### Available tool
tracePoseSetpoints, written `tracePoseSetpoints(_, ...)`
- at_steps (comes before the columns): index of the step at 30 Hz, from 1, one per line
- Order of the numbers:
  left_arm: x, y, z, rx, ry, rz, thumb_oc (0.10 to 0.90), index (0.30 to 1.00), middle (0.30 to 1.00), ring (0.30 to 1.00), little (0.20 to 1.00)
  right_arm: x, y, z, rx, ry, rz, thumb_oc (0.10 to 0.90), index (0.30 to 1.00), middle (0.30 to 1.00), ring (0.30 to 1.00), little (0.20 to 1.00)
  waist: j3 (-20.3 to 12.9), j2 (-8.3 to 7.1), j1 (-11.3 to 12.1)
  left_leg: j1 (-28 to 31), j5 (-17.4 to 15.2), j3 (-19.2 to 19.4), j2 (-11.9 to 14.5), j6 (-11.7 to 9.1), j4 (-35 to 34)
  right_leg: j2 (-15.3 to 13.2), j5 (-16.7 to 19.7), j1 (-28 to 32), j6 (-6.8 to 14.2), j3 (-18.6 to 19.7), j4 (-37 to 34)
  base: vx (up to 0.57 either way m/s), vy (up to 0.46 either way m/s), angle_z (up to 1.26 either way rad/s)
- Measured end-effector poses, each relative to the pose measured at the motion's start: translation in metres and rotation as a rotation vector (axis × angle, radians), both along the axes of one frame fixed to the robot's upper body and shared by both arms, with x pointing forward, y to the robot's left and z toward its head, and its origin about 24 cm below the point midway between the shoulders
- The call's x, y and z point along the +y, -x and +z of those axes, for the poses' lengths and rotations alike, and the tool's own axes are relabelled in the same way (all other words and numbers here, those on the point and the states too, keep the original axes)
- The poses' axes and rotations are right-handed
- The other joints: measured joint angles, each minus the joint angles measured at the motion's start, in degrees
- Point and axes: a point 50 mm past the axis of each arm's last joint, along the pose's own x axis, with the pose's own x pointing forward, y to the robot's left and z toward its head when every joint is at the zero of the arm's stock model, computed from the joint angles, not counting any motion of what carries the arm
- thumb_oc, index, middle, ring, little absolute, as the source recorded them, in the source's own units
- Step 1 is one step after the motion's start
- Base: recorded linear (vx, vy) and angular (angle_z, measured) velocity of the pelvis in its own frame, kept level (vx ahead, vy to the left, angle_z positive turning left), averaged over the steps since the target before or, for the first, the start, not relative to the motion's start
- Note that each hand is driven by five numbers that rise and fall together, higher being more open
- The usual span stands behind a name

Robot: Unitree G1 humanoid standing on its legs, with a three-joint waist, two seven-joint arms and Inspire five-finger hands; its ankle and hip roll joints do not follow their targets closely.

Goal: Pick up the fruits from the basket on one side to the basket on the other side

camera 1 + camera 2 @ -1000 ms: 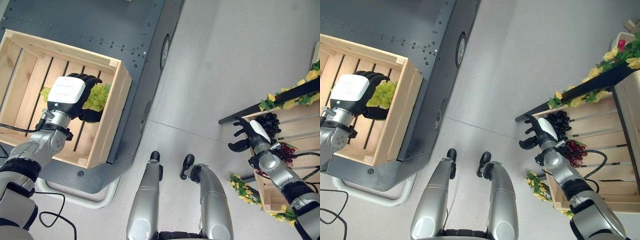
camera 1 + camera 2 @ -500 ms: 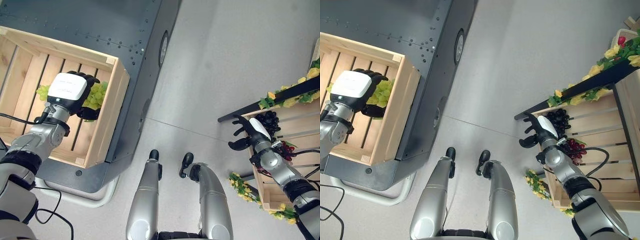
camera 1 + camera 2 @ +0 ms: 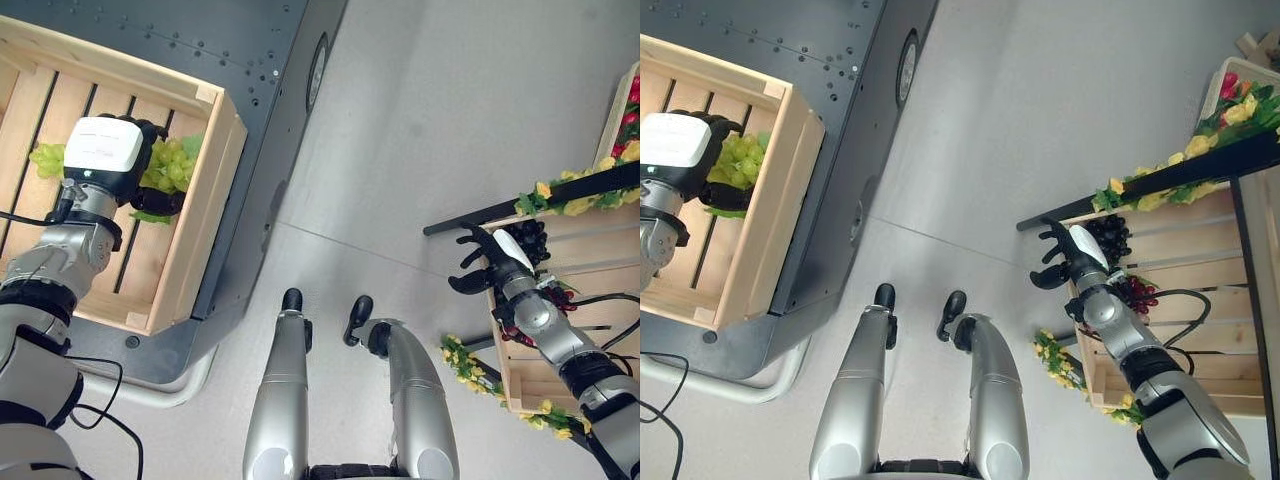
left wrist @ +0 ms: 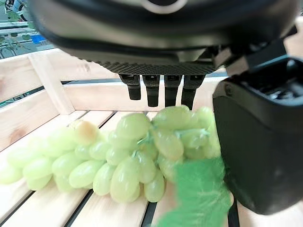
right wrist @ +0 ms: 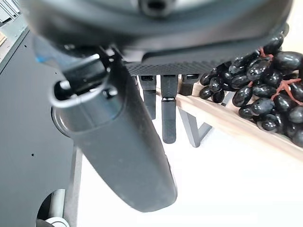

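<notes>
Green grapes (image 4: 128,161) lie on the slatted floor of the wooden crate (image 3: 190,230) on my left, close to the crate's right wall and nearer its far end than its near one. The bunch's long axis runs across the slats, from the right wall toward the crate's middle, with one end poking out past my hand toward the crate's centre and a green leaf (image 4: 194,194) at the end by my thumb. My left hand (image 3: 105,160) is down over the bunch: in the wrist view my fingers (image 4: 154,90) hang past the far side of the grapes and my thumb stands just beside the leafy end, so the fruit sits between them. Whether I am actually squeezing it or only bracketing it I cannot say for certain, since the fingertips look to be just clear of the grapes.

The crate rests on a dark grey metal platform (image 3: 250,40).

Well apart on my right, my right hand (image 3: 490,262) hovers at the left edge of the second wooden crate (image 3: 1185,375), fingers (image 5: 169,113) spread and relaxed, holding nothing. Black grapes (image 5: 265,94) lie just beyond it on the crate's slats, with red grapes (image 3: 1132,294) beside my wrist. Yellow flowers (image 3: 575,200) trim the dark rail farther back.
</notes>
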Motion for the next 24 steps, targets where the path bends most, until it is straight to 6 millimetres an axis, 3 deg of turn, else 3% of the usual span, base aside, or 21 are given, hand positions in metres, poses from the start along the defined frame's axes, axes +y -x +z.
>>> tracePoseSetpoints(3, -0.002, -0.003, 0.005, 0.024, -0.002, 0.002, 0.800, 0.900, 0.900, 0.900, 0.900, 0.004, -0.002, 0.001, -0.004, -0.007, 0.009, 0.800, 0.900, 0.900, 0.900, 0.900, 0.0, -0.75, -0.2, -0.4, 0.0, 0.0, 0.2, 0.0, 0.0, 0.1, 0.1, -0.3, -0.1, -0.2, -0.2, -0.01, 0.010, 0.00)
tracePoseSetpoints(10, -0.002, -0.004, 0.008, 0.095, 0.082, -0.009, 0.800, 0.900, 0.900, 0.900, 0.900, 0.005, -0.003, 0.001, -0.006, -0.009, 0.010, 0.800, 0.900, 0.900, 0.900, 0.900, 0.0, -0.74, -0.5, -0.7, 0.0, 0.0, 0.3, 0.0, -0.1, 0.1, 0.2, -0.3, -0.1, -0.5, -0.6, 0.00, 0.000, 0.00)
tracePoseSetpoints(11, -0.003, -0.005, 0.007, 0.117, 0.103, -0.015, 0.659, 0.688, 0.688, 0.688, 0.688, 0.005, -0.003, 0.001, -0.006, -0.009, 0.010, 0.800, 0.900, 0.900, 0.900, 0.900, 0.0, -0.74, -0.5, -0.7, 0.0, 0.0, 0.3, 0.0, -0.1, 0.1, 0.2, -0.3, -0.1, -0.5, -0.6, 0.00, 0.000, 0.00)
tracePoseSetpoints(12, -0.002, -0.004, 0.008, 0.125, 0.109, -0.016, 0.466, 0.399, 0.399, 0.399, 0.399, 0.005, -0.003, 0.001, -0.006, -0.010, 0.010, 0.800, 0.900, 0.900, 0.900, 0.900, 0.0, -0.74, -0.5, -0.7, 0.0, 0.0, 0.3, 0.0, -0.2, 0.1, 0.2, -0.3, -0.1, -0.5, -0.6, 0.00, 0.000, 0.00)
tracePoseSetpoints(13, -0.002, -0.004, 0.009, 0.129, 0.117, -0.015, 0.400, 0.300, 0.300, 0.300, 0.300, 0.005, -0.003, 0.001, -0.006, -0.010, 0.010, 0.800, 0.900, 0.900, 0.900, 0.900, 0.0, -0.74, -0.6, -0.7, 0.0, 0.0, 0.3, 0.0, -0.2, 0.1, 0.2, -0.3, -0.1, -0.5, -0.7, 0.00, 0.000, 0.00)
tracePoseSetpoints(19, -0.003, -0.006, 0.017, 0.144, 0.138, -0.018, 0.400, 0.300, 0.300, 0.300, 0.300, 0.006, -0.003, 0.002, -0.009, -0.009, 0.015, 0.800, 0.900, 0.900, 0.900, 0.900, -0.1, -0.68, -0.9, 0.0, 0.1, 0.5, 0.2, 0.2, -0.9, 0.0, 0.3, -0.1, 0.0, -0.1, -0.9, 0.01, -0.002, -0.02)
tracePoseSetpoints(24, -0.002, -0.005, 0.003, 0.234, 0.085, -0.009, 0.400, 0.300, 0.300, 0.300, 0.300, 0.008, -0.003, 0.000, -0.003, -0.012, 0.023, 0.800, 0.900, 0.900, 0.900, 0.900, 0.0, -0.66, -0.9, 1.0, 0.1, 0.8, 0.3, 0.2, -1.2, 0.0, 0.4, 0.6, 0.0, 0.2, -0.8, 0.00, -0.013, -0.04)
